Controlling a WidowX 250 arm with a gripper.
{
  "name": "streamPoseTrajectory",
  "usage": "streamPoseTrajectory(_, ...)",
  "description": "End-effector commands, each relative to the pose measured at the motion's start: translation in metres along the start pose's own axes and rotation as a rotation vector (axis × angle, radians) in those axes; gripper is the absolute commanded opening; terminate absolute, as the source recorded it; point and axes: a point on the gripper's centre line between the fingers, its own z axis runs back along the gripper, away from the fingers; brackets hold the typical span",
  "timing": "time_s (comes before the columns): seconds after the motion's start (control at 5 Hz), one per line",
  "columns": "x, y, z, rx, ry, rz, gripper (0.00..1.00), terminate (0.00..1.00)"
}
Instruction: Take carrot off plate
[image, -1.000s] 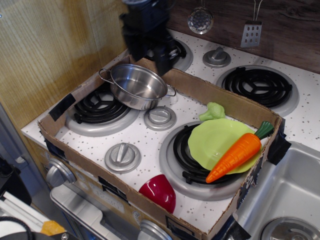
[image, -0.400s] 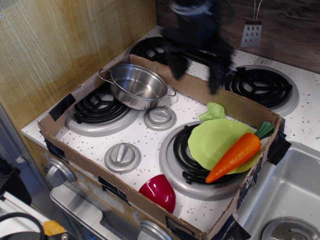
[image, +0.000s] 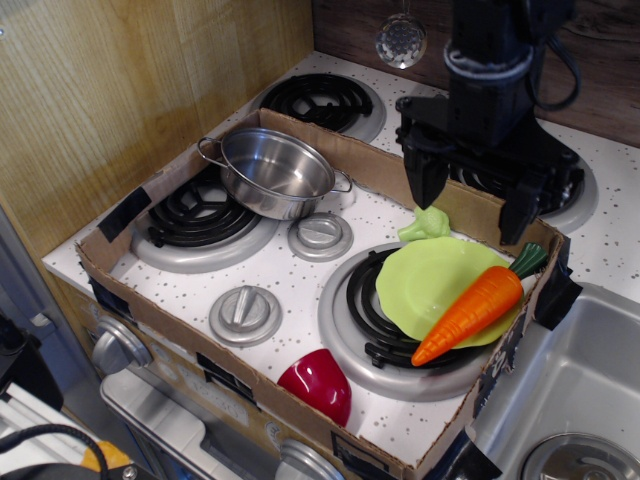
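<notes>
The gripper (image: 469, 205) hangs with fingers (image: 423, 178) spread wide, holding nothing. It points down behind the plate (image: 425, 283) and carrot (image: 470, 312).

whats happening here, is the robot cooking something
No cooking; it is a toy stove set up for a pick task. The gripper hangs open above the back of the lime-green plate, holding nothing. The orange carrot lies across the plate's right side, untouched, its green top toward the cardboard wall. A small green broccoli sits just behind the plate. The steel pot and the dark red bowl stand apart from it.
</notes>
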Motion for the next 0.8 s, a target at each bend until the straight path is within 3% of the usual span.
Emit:
streamPoseTrajectory(0.0,-0.007,-0.004,-0.012,0.041,-0.069,-0.044,1.0,0.0)
streamPoseTrajectory(0.4,-0.005,0.001,-0.033,0.079,-0.071,-0.088,1.0,0.0)
streamPoseTrajectory(0.6,-0.003,0.003,-0.044,0.053,-0.086,-0.085,1.0,0.0)
